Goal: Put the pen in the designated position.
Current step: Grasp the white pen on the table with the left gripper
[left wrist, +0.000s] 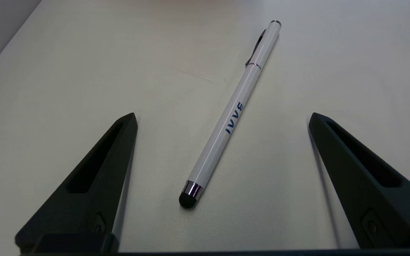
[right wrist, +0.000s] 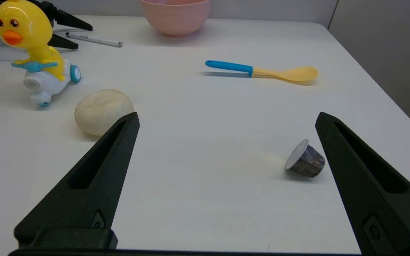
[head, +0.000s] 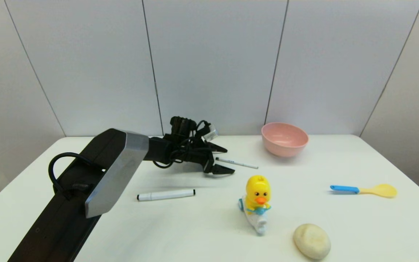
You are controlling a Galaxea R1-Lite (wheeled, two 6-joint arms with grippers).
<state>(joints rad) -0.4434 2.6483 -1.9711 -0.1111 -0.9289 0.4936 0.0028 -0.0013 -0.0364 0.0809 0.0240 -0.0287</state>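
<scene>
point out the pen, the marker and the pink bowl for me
pen (left wrist: 231,119), left wrist view, on the printed middle of its barrel
marker (head: 166,195), head view, on the middle of its white body
pink bowl (head: 285,144), head view, on its outer front wall

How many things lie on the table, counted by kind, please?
Writing tools: 2, the pen and the marker
Tableware: 2, the pink bowl and the spoon
Toys: 1, the duck toy
Pale round lump: 1
Coffee capsule: 1
Total: 7
The open left gripper is at the pen; the right gripper is open too.
</scene>
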